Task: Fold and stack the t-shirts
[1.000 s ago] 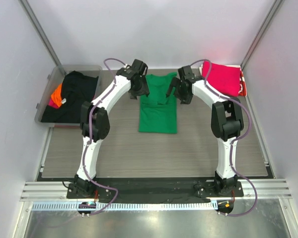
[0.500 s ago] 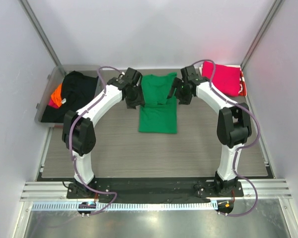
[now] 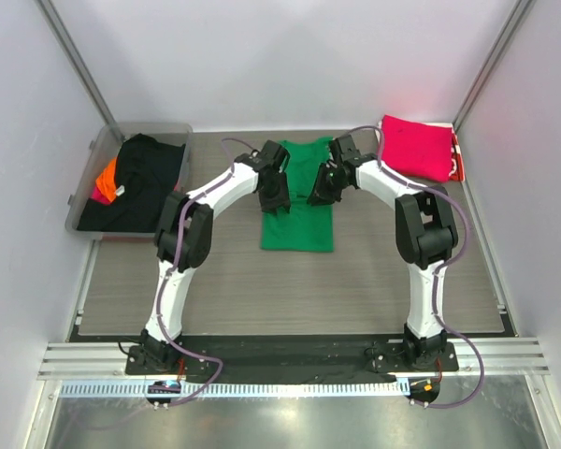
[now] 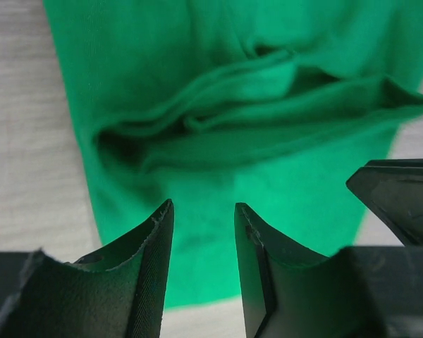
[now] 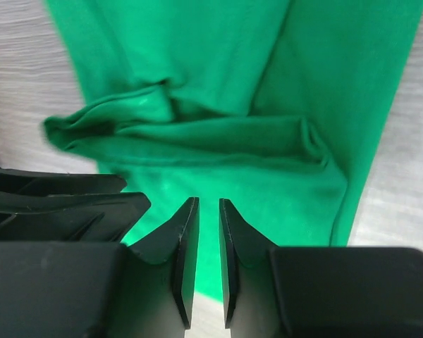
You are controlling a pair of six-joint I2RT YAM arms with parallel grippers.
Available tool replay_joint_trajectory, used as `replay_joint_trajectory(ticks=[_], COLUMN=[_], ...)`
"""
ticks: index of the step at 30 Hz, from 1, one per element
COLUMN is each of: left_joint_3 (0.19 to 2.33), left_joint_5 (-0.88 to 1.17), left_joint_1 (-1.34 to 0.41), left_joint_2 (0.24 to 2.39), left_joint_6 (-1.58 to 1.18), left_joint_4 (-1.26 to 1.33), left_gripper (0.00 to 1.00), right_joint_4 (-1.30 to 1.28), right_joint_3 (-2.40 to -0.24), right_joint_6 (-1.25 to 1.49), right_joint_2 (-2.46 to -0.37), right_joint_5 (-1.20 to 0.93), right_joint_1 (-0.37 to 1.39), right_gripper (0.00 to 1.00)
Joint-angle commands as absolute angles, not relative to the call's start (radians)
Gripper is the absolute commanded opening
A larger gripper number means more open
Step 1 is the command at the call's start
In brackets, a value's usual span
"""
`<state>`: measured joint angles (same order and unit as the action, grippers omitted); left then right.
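A bright green t-shirt (image 3: 297,223) lies in the middle of the table, folded to a narrow strip, with a bunched fold across its middle. My left gripper (image 3: 279,198) (image 4: 203,205) hovers over the shirt's left side, open, nothing between its fingers. My right gripper (image 3: 320,192) (image 5: 208,202) hovers over the right side, close to the left one, its jaws only a narrow slit apart and empty. A folded magenta-pink t-shirt (image 3: 416,147) lies at the back right. Black (image 3: 140,182) and orange (image 3: 106,174) t-shirts sit in the tub.
The clear plastic tub (image 3: 82,201) stands at the back left by the wall. Something red and white (image 3: 457,161) shows beside the magenta shirt. Bare wood-grain table (image 3: 290,290) stretches between the green shirt and the arm bases. Walls close in on both sides.
Both grippers have moved inward from the shirt's outer edges to over its middle. The right jaws have closed from wide to a slit; the left jaws narrowed a little.
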<state>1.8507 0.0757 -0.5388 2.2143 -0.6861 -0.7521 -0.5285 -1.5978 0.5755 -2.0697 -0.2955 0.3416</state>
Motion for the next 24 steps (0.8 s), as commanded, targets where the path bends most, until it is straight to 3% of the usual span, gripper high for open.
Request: replay_joint_trajectory(ticks=[1, 16, 20, 21, 24], left_joint_3=[1.936, 2.345, 2.088, 1.943, 1.765], left_joint_5=[0.084, 0.057, 0.035, 0.034, 0.057], left_joint_1=[-0.525, -0.402, -0.403, -0.403, -0.403], left_joint_2=[2.247, 2.468, 2.231, 2.176, 2.011], left_joint_6=[-0.655, -0.562, -0.571, -0.577, -0.595], left_joint_4=[-0.758, -1.018, -0.898, -0.855, -0.779], left_gripper=[0.41, 0.43, 0.50, 0.55, 0.59], right_joint_4=[-0.518, -0.701, -0.703, -0.698, -0.678], right_joint_3=[-1.675, -2.003, -1.905, -1.876, -1.732], right_joint_6=[0.546, 0.448, 0.426, 0.419, 0.413], right_joint_2=[-2.105, -2.287, -2.110, -2.070, -1.936], right_joint_5=[-0.324, -0.244, -0.163, -0.134, -0.118], right_joint_1=[0.324, 0.258, 0.258, 0.259, 0.259], right_gripper=[0.23, 0.24, 0.67, 0.73, 0.80])
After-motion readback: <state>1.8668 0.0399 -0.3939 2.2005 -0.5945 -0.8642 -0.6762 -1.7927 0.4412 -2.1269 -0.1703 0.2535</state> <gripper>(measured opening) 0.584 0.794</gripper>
